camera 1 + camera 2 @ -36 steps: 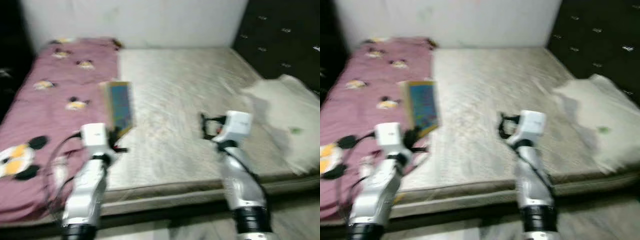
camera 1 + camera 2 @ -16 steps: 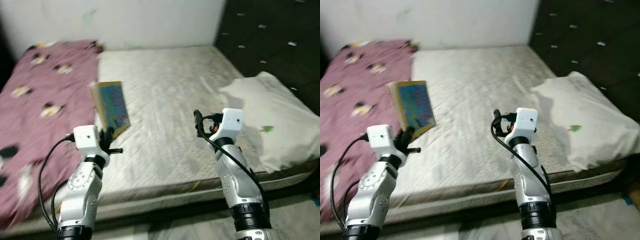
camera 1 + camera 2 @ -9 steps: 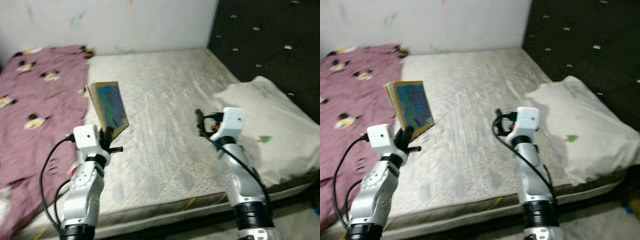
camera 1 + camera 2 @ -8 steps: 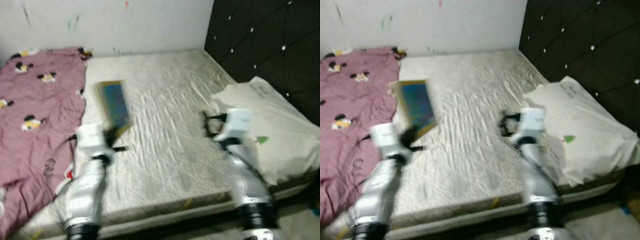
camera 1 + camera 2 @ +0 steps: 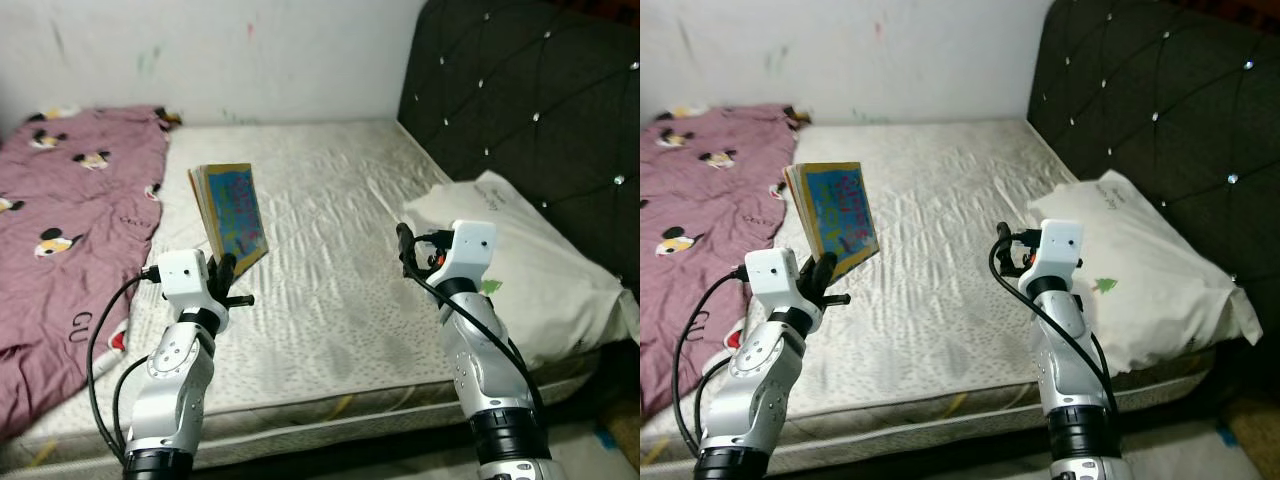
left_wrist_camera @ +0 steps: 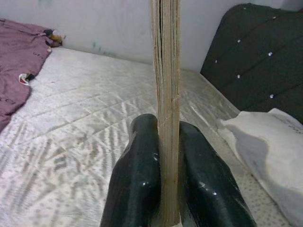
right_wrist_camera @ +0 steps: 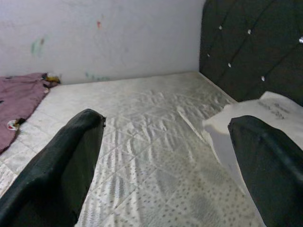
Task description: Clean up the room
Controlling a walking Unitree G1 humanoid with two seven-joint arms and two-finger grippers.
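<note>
the book stands upright in the left gripper, clamped by its lower edge between the two black fingers, so its long axis goes straight up from the gripper and its thin page edge faces the wrist camera. it hangs in the air above the bare mattress, not touching it, and its blue cover leans a little away from the gripper toward the wall. the book is already in the left arm, so i think the coming move depends only on where this arm carries it; where it must be put i cannot tell. the right gripper is held up beside it over the mattress, its fingers wide apart and holding nothing. beyond the right gripper, on its outer side, lies a white pillow against the dark headboard. on the outer side of the left gripper a pink blanket covers the mattress.
</note>
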